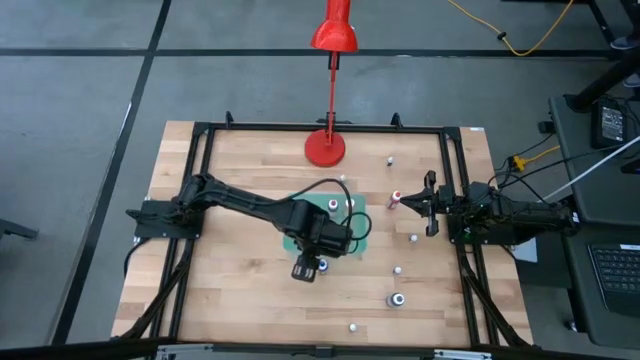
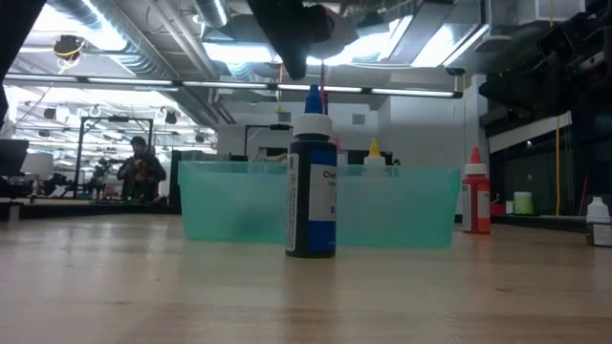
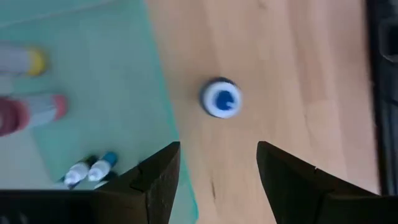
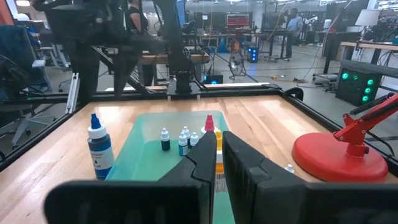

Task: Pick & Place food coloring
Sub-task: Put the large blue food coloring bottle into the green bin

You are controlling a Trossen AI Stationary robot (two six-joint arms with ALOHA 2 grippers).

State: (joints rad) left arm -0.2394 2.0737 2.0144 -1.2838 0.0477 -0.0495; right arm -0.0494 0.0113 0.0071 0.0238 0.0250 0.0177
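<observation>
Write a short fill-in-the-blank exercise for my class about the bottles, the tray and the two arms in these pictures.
1. The upright blue bottle stands just outside the ____ tray.
2. The left gripper hovers above that bottle with its jaws ____.
3. The right gripper waits at the table's right edge with its jaws ____.
4. The lamp at the table's far edge is ____ in colour.

Missing words: green; open; shut; red
</observation>
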